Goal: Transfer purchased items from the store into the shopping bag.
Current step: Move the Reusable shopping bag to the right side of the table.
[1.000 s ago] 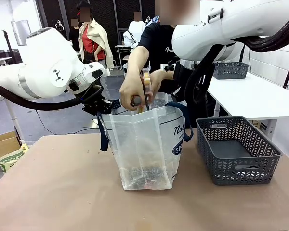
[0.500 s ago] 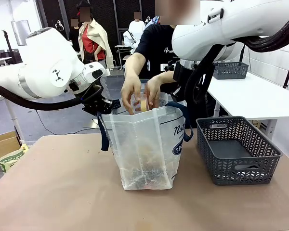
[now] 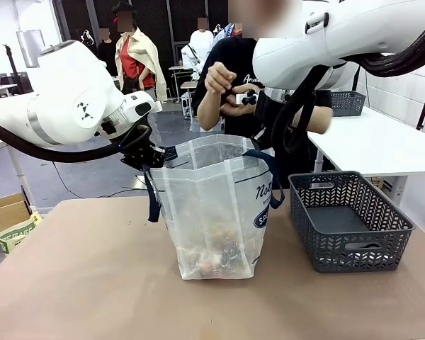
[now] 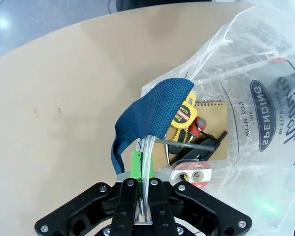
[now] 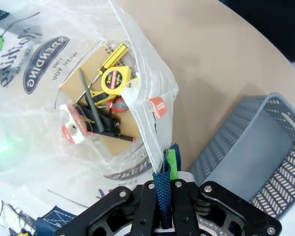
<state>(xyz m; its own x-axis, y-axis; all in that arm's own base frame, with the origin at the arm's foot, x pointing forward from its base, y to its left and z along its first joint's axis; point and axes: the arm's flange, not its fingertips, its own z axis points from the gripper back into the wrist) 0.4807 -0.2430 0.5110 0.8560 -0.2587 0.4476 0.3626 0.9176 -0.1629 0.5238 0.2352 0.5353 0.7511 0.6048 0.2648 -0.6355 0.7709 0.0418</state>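
Observation:
The shopping bag (image 3: 212, 212) stands upright on the table with its mouth held wide open. My left gripper (image 4: 143, 192) is shut on the bag's rim beside a navy handle (image 4: 152, 110). My right gripper (image 5: 163, 194) is shut on the opposite rim and its navy strap. The purchased items lie on the bag's bottom: a yellow tape measure (image 5: 115, 81), a tan notebook (image 4: 209, 130), a tape roll (image 4: 189, 174) and a red-handled tool (image 4: 196, 127). The grey basket (image 3: 350, 223) sits right of the bag with a bare floor. The person's hands (image 3: 223, 79) are held at chest height above the bag.
The person stands at the far edge behind the bag. A cardboard box (image 3: 6, 211) and a green-printed package (image 3: 18, 234) sit off the table's left side. A white table (image 3: 375, 145) with another grey basket (image 3: 338, 103) stands at the right rear.
The person's hands were holding items in the bag's mouth; they have now pulled up to the chest with nothing in them. Both grippers and the bag have stayed put.

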